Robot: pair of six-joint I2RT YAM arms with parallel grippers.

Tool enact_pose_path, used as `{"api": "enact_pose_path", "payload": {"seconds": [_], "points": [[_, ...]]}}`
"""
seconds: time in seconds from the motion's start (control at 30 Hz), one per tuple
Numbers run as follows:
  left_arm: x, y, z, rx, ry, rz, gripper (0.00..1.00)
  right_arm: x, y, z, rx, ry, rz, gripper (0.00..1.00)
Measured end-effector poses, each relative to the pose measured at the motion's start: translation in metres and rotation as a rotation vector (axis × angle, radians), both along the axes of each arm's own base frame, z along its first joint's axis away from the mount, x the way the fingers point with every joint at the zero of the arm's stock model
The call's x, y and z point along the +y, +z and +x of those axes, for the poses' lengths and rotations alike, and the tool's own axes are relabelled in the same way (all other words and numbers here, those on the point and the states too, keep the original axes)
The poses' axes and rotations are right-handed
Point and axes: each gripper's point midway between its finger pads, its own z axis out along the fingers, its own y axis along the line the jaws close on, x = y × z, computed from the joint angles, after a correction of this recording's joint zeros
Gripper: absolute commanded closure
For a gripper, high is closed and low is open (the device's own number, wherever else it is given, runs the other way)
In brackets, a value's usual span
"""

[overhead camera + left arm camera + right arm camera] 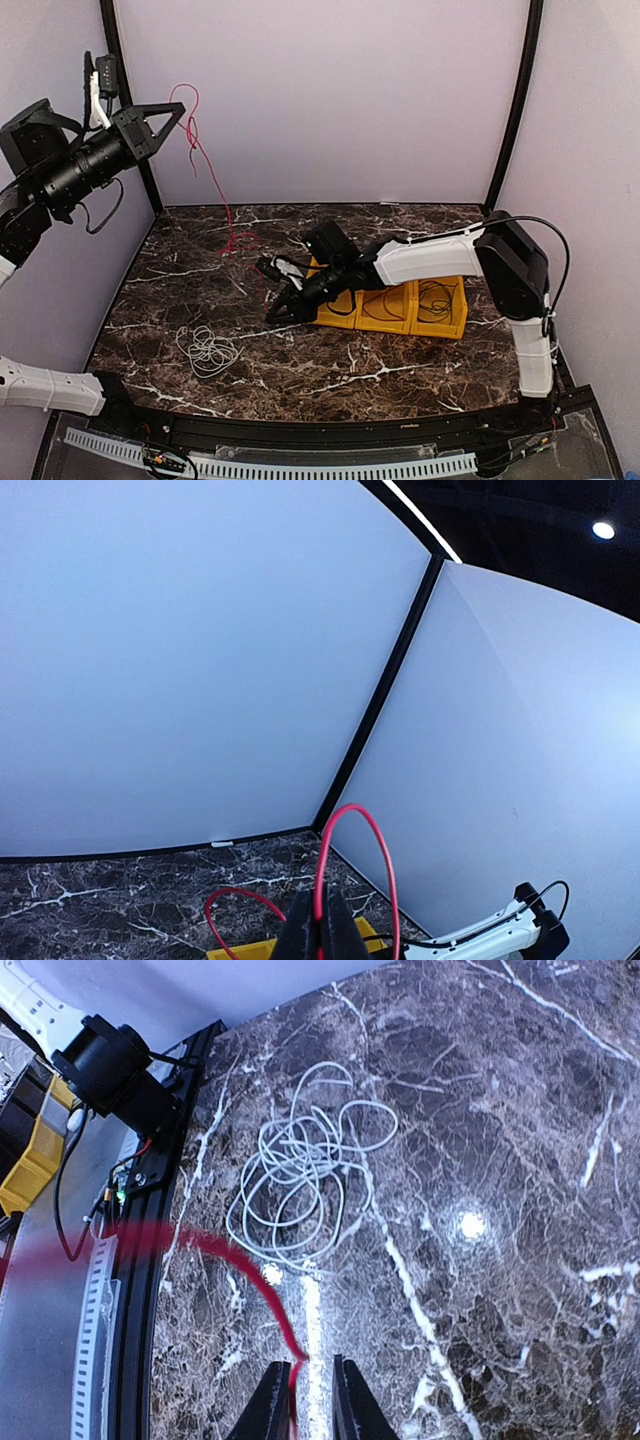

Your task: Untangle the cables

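- Left gripper (181, 106): I had it raised high at the far left, well above the table. In its wrist view the fingers were closed flat together on the red cable (209, 168), which arched out of them in a loop.
- Red cable: it hung from that grip in the air above the marble tabletop (400, 372), left of centre, with a small loose tangle in it, and ran on to the right gripper. Separate from the other cables.
- White cable (208, 350): a loose looping bundle lying flat near the front left of the table, apart from the red one, touched by neither gripper.
- Right gripper (307, 1365): reached in low over the table centre. The fingers stood a narrow gap apart, with the red cable running down between them. The gap looked wider than the wire, so I logged no clamp.
- Yellow bin tray (456, 326): sat just right of centre, beneath the right forearm.
- Black cable (437, 299): coiled inside the tray's rightmost compartment. Dark loops also showed in the middle one, though I could not tell whether they were the same wire.
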Motion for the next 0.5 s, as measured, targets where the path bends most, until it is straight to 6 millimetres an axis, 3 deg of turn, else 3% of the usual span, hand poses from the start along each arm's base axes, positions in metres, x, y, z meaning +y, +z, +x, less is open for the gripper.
{"api": "enact_pose_path", "payload": {"seconds": [0.07,0.23,0.4,0.5], "points": [[0.005,0.008,-0.004,-0.021,0.005,-0.020,1.00,-0.003,-0.011,-0.001,0.018,-0.003,-0.033,0.83],[0.007,0.010,-0.004,-0.030,0.013,-0.031,1.00,-0.006,-0.007,-0.002,0.001,-0.003,-0.034,0.81],[-0.001,-0.008,0.004,0.008,0.013,-0.004,1.00,-0.018,0.009,-0.005,-0.062,0.000,-0.030,0.76],[-0.002,-0.011,0.006,0.017,0.013,0.000,1.00,-0.024,0.026,-0.007,-0.102,0.000,-0.015,0.64]]}}
